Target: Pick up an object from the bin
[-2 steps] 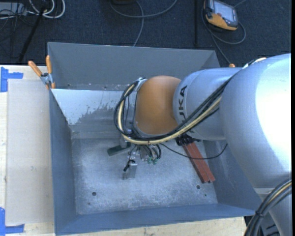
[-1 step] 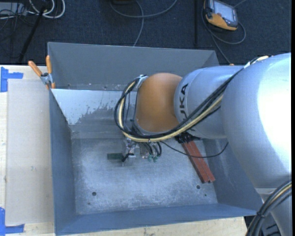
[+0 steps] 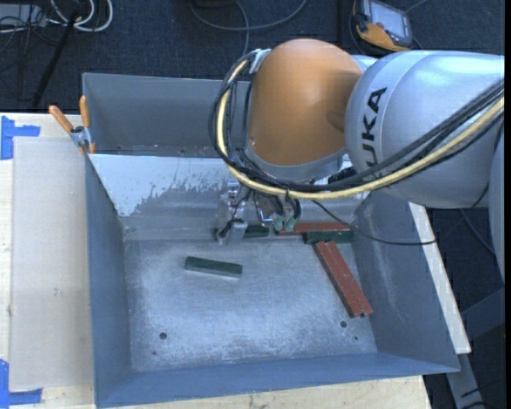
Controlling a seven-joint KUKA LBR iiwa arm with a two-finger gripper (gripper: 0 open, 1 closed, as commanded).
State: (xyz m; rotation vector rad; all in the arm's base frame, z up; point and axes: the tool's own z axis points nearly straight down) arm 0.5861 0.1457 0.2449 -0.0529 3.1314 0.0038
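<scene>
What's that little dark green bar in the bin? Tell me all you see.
The dark green bar is a small, flat, straight-edged block, matt like painted wood or plastic. It lies flat on the bin floor, slightly slanted, alone, with nothing touching it. The gripper hangs just beyond it.

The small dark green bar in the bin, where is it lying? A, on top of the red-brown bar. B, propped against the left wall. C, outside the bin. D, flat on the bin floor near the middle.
D: the dark green bar lies flat on the bin's floor near the middle, apart from the red-brown bar at the right.
</scene>
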